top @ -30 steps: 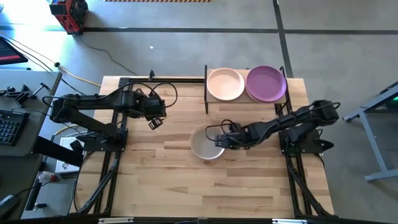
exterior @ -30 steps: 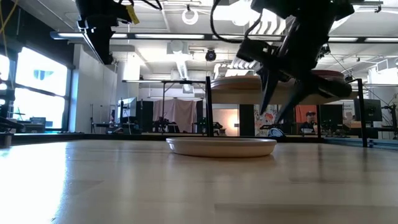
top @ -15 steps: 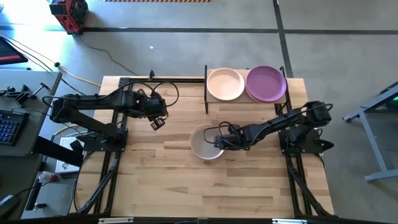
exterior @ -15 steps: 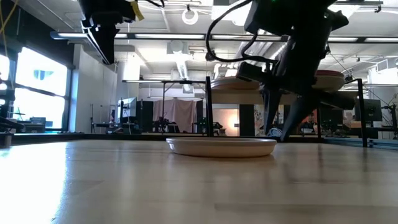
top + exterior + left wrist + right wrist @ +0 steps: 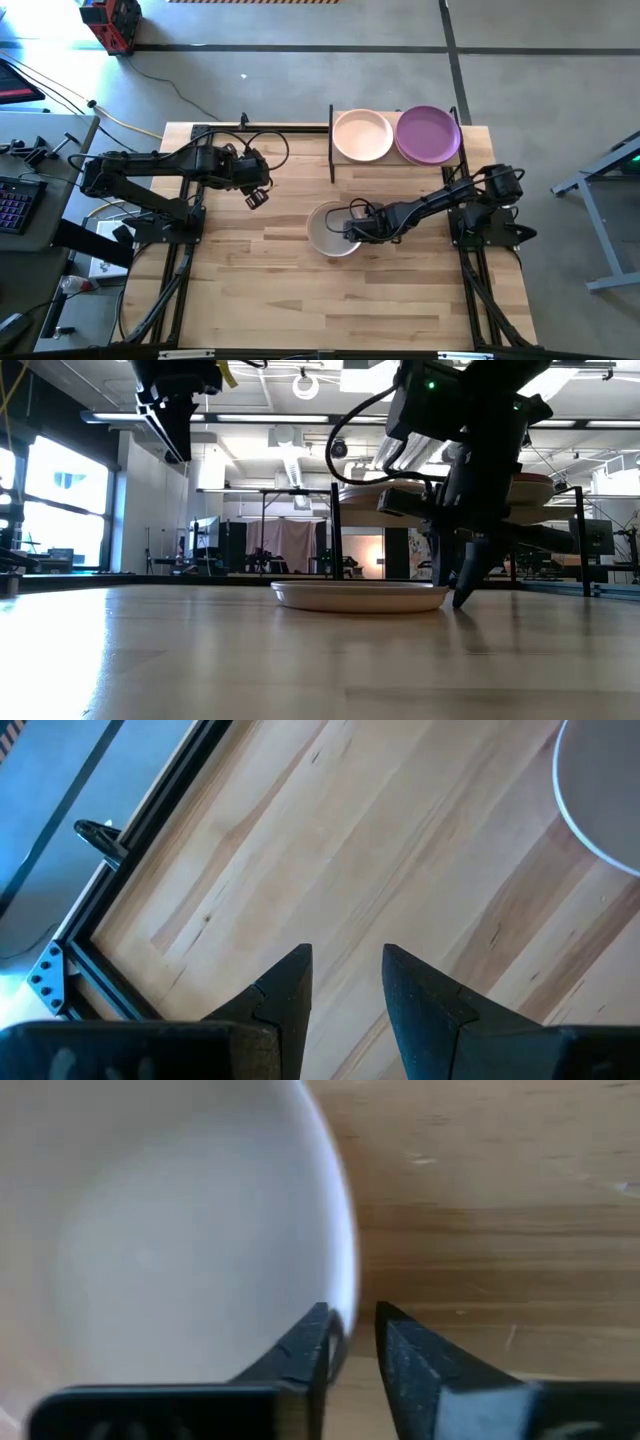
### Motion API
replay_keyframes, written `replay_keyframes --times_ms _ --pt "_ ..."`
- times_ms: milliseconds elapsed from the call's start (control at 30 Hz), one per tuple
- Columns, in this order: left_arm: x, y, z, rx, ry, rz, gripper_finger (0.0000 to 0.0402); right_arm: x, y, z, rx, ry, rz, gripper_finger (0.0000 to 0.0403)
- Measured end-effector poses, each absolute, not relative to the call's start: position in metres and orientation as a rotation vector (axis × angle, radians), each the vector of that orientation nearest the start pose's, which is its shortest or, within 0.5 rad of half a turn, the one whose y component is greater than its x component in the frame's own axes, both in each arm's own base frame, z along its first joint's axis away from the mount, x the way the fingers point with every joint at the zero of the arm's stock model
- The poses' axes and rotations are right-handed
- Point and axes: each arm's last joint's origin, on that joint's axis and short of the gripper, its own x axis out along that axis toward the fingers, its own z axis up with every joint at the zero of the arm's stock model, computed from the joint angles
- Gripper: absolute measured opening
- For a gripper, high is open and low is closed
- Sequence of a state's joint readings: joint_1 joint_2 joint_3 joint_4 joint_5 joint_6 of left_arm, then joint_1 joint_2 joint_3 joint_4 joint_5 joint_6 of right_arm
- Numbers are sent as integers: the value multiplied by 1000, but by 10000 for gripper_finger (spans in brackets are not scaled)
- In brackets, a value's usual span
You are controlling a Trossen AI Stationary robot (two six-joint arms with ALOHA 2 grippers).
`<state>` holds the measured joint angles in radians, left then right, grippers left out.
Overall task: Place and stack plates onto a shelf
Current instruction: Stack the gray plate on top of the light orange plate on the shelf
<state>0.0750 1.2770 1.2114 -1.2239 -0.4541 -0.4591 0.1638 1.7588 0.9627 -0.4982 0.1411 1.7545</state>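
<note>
Shelf [image 5: 395,163] carries peach plate [image 5: 362,135], purple plate [image 5: 428,134]; right fingers [image 5: 345,1342] straddle off-white plate [image 5: 328,229] rim, grip unclear.

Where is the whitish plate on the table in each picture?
High view: the off-white plate lies mid-table, below the shelf, with the right end effector at its right rim.
Low view: the plate is centre, flat on the table.
Left wrist view: only its edge shows in a corner.
Right wrist view: it fills most of the picture.
Shared landmark: the right end effector straddling its rim.
</note>
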Motion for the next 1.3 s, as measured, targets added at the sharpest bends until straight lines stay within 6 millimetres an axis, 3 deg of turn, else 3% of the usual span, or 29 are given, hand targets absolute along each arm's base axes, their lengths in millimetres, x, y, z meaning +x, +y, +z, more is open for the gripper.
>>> replay_keyframes --times_ms 167,400,933,1300 --pt "217 29 310 -142 1137 730 111 307 46 137 1283 911 -1045 8" --pt "217 29 310 -119 1147 714 111 306 49 142 1272 965 -973 2" --pt "218 29 310 -86 1144 687 111 278 50 221 1233 786 -749 0" --pt "227 35 314 -8 1078 627 111 249 16 278 1114 450 -750 0"
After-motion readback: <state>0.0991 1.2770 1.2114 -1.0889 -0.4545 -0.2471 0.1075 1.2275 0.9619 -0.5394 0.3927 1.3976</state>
